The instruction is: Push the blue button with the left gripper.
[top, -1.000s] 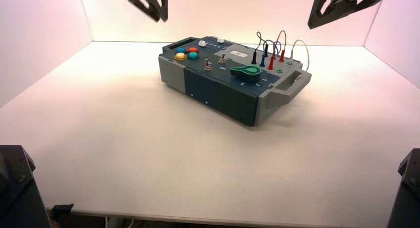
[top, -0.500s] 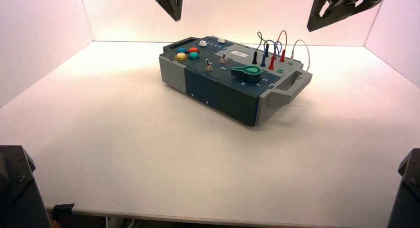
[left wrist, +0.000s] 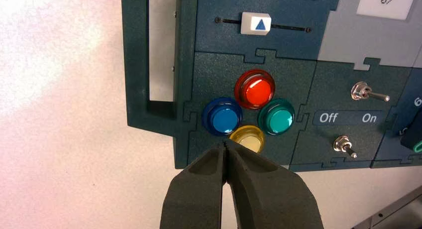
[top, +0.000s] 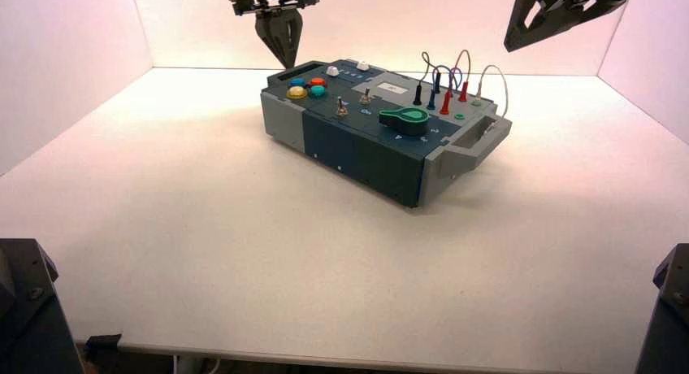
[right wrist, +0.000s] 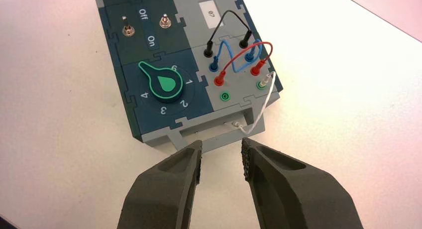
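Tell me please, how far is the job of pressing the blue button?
Done: the left gripper is shut and raised above the box's button end. In hand: its tips point near the blue button and the yellow button, touching neither. Left: line up on blue and press. The right gripper waits, open, above the other end.

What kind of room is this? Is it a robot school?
Probably a robot test lab: a practice box of buttons and wires sits alone on a white table with plain walls, and two robot claws, left and right, hang above.

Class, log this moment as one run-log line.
phase: approach | left gripper: shut, above box's button end, short of blue button | button: untouched | right gripper: open, raised at wire end
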`<action>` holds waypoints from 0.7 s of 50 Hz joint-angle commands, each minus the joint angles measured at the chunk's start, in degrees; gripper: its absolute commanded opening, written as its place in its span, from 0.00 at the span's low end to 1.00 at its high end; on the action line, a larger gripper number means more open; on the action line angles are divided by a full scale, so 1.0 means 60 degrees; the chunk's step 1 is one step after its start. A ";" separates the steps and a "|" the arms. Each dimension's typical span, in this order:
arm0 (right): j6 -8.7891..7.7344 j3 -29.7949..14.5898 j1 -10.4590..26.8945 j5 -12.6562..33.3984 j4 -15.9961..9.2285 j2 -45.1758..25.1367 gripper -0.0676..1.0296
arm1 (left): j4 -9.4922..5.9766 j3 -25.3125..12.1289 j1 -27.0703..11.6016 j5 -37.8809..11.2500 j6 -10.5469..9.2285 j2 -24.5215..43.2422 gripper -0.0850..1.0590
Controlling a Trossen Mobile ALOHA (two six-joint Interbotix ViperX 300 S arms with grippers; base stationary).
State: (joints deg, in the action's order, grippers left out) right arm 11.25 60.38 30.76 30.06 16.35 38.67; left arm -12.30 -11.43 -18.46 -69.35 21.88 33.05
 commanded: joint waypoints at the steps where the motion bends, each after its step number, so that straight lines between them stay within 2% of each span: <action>1: -0.0015 -0.0293 0.0073 -0.0044 0.0029 0.0029 0.46 | 0.0000 -0.0249 0.0015 0.0000 0.0000 -0.0161 0.05; 35: -0.0015 -0.0278 0.0088 -0.0044 0.0029 0.0029 0.46 | 0.0000 -0.0293 -0.0220 -0.0073 0.0015 0.0352 0.05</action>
State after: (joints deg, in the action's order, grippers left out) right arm 11.34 60.38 30.76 30.06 16.35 38.67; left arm -12.48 -11.95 -19.42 -69.87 21.88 36.30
